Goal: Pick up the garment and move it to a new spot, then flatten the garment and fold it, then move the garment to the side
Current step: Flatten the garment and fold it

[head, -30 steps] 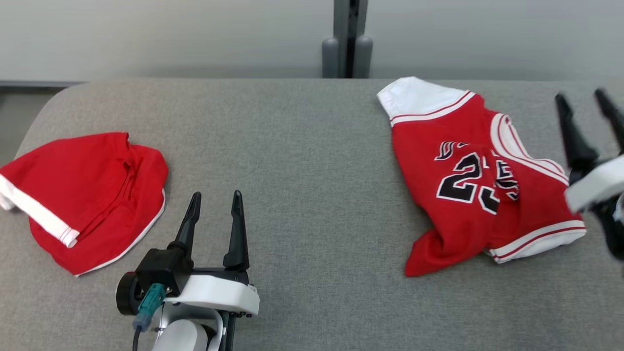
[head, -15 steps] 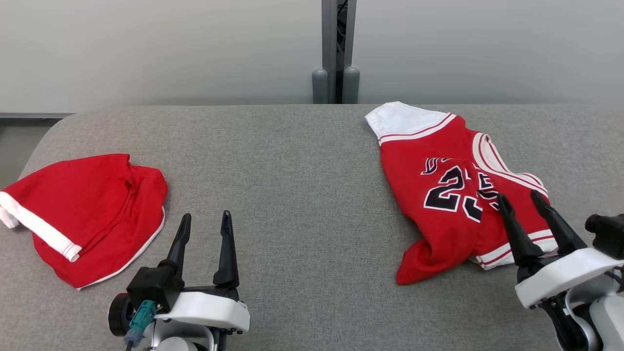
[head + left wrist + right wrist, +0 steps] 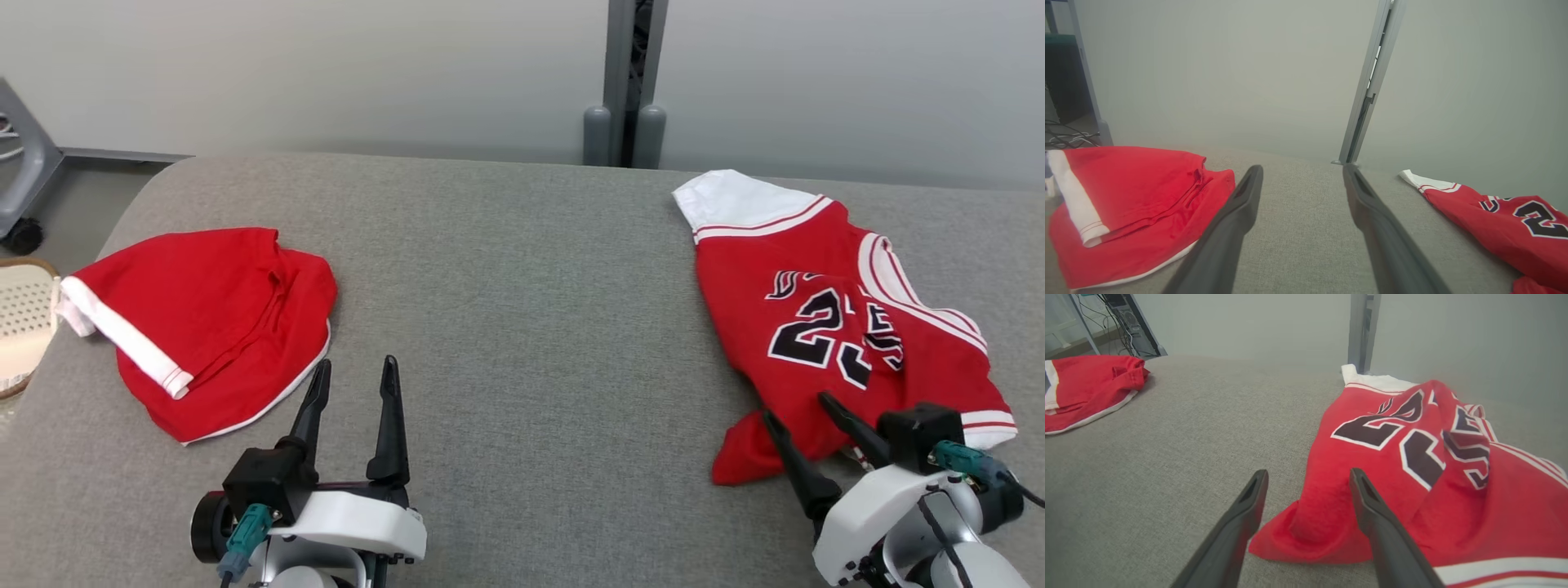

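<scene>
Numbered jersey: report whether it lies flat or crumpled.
Crumpled. The numbered jersey has a raised fold through its digits and a bunched near corner.

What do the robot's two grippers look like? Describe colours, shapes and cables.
The left gripper and right gripper match: two long, tapering dark fingers on a black block, a curved white shell behind, and a teal connector with a dark cable.

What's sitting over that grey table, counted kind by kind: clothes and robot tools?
Red garments: 2, the numbered jersey and the plain red garment.
Tools: 2, the left tool and the right tool, both open.
Total: 4.
</scene>
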